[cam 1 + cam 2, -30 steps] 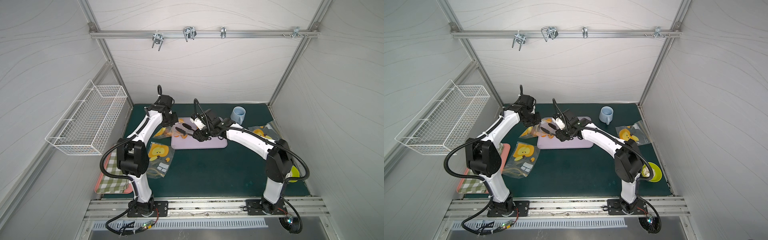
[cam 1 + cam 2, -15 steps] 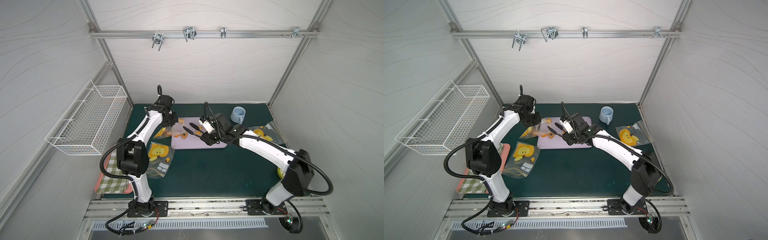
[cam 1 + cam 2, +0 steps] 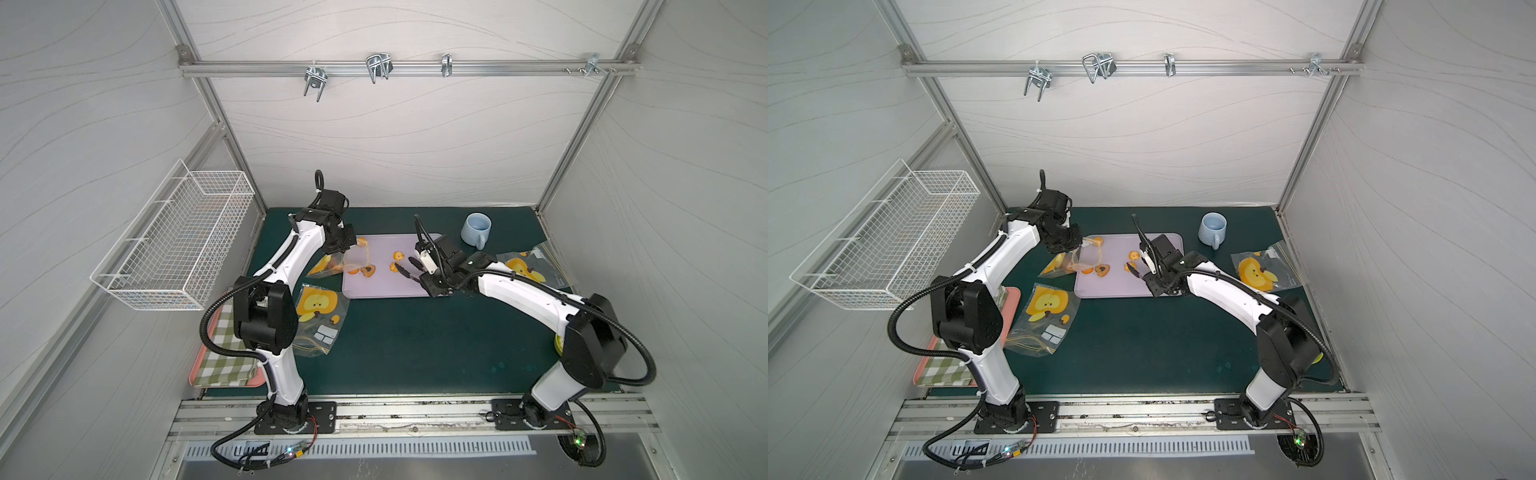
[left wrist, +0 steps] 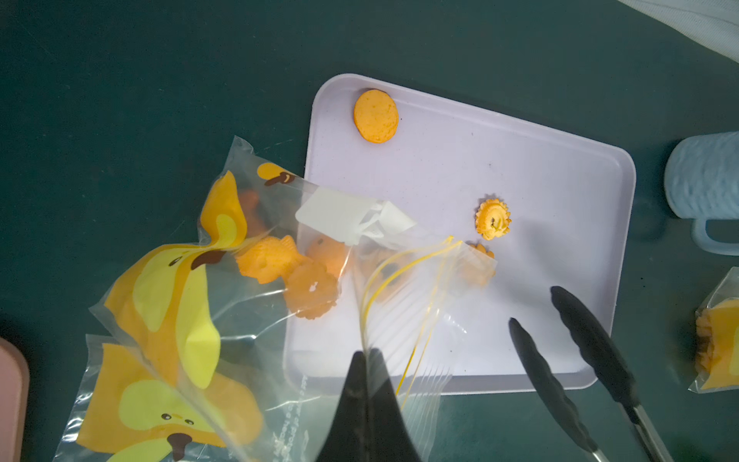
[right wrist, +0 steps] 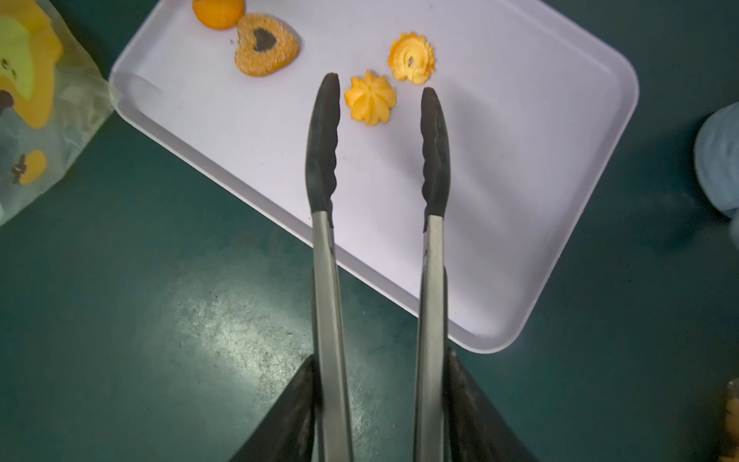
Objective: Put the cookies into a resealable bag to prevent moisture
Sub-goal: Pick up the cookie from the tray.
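Left wrist view: the left gripper point(image 4: 366, 356) is pinched shut on the rim of a clear bag point(image 4: 172, 288) printed with a yellow cartoon, right by its yellow zip lines, and holds the mouth raised. Several orange cookies point(image 4: 272, 260) already lie inside the bag. Its open end hangs over one short edge of a lilac tray point(image 4: 540, 180). A plain round cookie point(image 4: 376, 116) sits in a tray corner and a swirl cookie point(image 4: 492, 219) lies further in. Another is half hidden behind the bag's lip.

In the right wrist view the right gripper point(image 5: 380, 356) clasps the two steel arms of a pair of tongs point(image 5: 326, 280). Their black tips stand apart, one on each side of a flower cookie point(image 5: 370, 100); I cannot tell whether they are down at its level. The swirl cookie is just beside it. A heart cookie point(image 5: 266, 50) with a dark centre touches another round one near the bag end of the tray.

In both top views the tray sits mid-frame on the green table point(image 3: 415, 340), with the held bag at its left edge. A blue mug point(image 3: 476, 230) stands upper right of the tray. A second printed bag point(image 3: 318, 316) lies lower left and a third bag point(image 3: 523, 268) lies to the right.
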Robot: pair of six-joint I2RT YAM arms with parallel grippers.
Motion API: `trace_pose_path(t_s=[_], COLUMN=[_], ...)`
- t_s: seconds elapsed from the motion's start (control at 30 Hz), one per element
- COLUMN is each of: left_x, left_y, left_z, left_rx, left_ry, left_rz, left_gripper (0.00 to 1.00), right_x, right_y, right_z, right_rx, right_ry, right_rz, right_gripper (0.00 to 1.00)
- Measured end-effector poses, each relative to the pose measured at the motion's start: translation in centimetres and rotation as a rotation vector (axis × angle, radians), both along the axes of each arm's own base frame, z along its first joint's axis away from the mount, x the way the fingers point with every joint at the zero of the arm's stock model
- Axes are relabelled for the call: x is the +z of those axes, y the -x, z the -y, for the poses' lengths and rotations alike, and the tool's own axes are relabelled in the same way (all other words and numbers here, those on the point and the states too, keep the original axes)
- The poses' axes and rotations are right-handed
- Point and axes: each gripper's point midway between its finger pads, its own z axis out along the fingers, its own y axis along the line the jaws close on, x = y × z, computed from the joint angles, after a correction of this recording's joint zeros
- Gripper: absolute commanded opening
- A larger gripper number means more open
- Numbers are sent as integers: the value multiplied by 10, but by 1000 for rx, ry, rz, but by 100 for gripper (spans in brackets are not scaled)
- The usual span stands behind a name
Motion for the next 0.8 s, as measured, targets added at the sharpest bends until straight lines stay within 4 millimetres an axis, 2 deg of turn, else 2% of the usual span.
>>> trace_pose_path(t_s=[0.4, 0.8], left_x=[0, 0], left_y=[0, 0], left_z=[0, 0], left_rx=[0, 0], left_ry=[0, 0], left_rz=[0, 0], left_gripper=[0, 0], right_x=[-16, -32], right_y=[-14, -17], right_z=[-14, -29], right_rx=[6, 48], right_ry=[52, 122], right_rz=[-35, -55], right_gripper=[52, 51])
